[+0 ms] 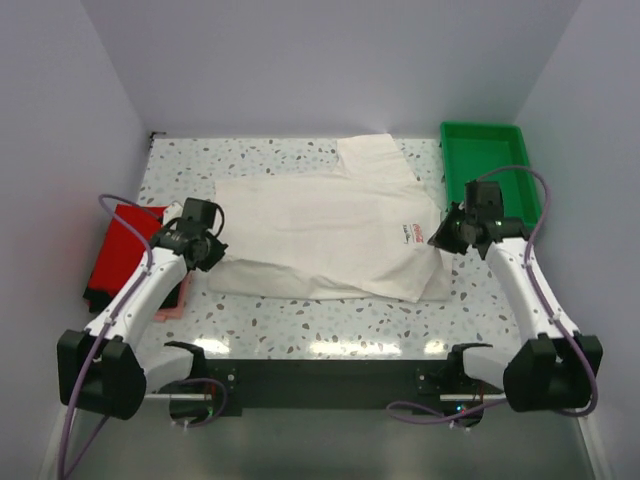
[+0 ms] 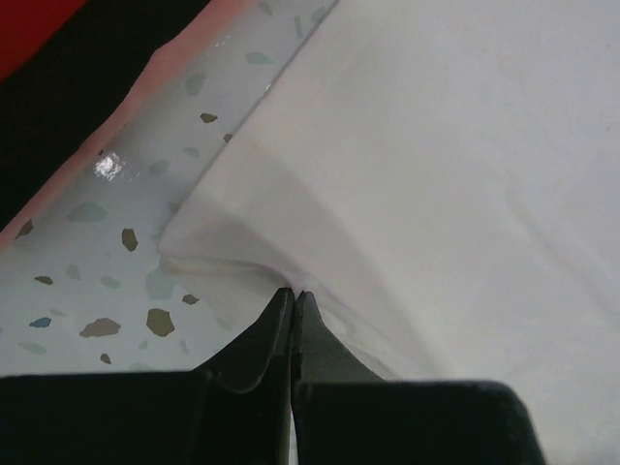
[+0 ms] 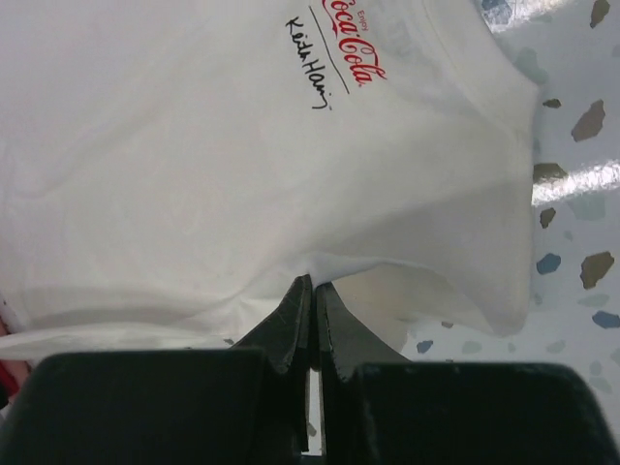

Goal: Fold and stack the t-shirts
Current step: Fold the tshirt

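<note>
A cream-white t-shirt [image 1: 325, 225] with a small red printed logo [image 1: 413, 232] lies spread across the middle of the table, its near part folded over. My left gripper [image 1: 210, 250] is shut on the shirt's left edge [image 2: 291, 281]. My right gripper [image 1: 447, 235] is shut on the shirt's right edge [image 3: 320, 266], just below the red logo [image 3: 354, 44]. A bright red t-shirt [image 1: 125, 245] lies folded at the left, on darker cloth and a pink layer [image 1: 172, 308]; it shows in the corner of the left wrist view [image 2: 29, 29].
A green plastic tray [image 1: 487, 170] stands at the back right, close behind my right arm. White walls close in the speckled table [image 1: 330, 325] on the left, back and right. A sleeve [image 1: 375, 155] of the white shirt reaches toward the back.
</note>
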Robot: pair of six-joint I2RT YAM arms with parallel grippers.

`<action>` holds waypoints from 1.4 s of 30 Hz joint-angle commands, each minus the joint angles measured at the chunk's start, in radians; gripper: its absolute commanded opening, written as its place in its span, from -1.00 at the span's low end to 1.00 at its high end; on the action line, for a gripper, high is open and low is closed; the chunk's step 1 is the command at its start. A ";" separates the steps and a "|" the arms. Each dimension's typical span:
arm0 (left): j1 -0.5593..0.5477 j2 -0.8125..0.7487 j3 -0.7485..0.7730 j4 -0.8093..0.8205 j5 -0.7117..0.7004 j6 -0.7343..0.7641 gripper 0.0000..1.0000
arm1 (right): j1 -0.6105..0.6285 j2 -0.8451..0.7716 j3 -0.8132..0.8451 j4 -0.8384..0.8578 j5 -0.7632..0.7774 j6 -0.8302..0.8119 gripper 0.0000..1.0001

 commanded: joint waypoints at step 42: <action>0.263 0.336 0.097 0.236 0.127 0.115 -1.00 | -0.043 0.570 0.372 0.303 -0.052 0.028 -1.00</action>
